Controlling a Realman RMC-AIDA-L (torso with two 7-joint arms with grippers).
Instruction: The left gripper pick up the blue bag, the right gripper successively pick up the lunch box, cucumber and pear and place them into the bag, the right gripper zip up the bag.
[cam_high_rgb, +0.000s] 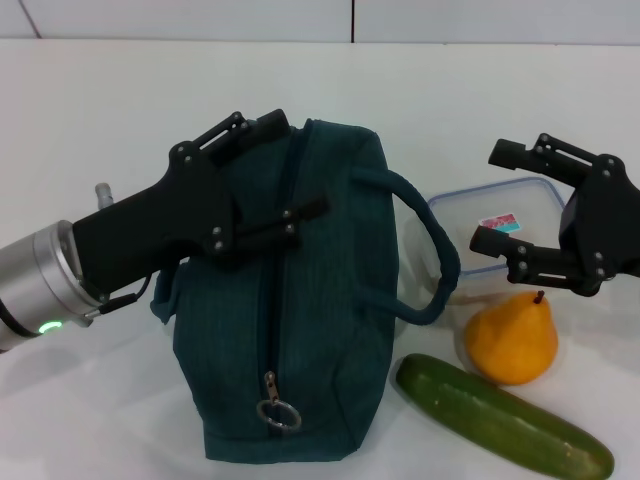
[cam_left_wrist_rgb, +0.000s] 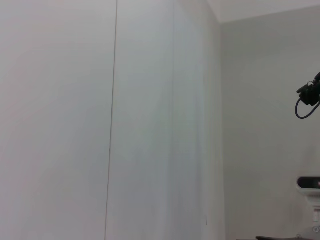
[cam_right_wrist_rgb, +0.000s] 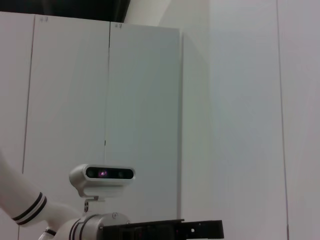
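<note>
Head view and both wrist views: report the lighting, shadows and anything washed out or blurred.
Head view: even, bright light; the white table is nearly washed out; only a faint shadow lies beside the blue bag, and soft sheen marks the cucumber and pear; the left gripper and right gripper are slightly soft-edged. Left wrist view: flat, pale wall panels, no strong shadow. Right wrist view: even light on cabinet doors, dark strip at the ceiling.

The white table (cam_high_rgb: 120, 120) bore the bag (cam_high_rgb: 300, 330) at the middle, with the lunch box (cam_high_rgb: 500, 215), pear (cam_high_rgb: 512, 340) and cucumber (cam_high_rgb: 500, 415) beside it.
</note>
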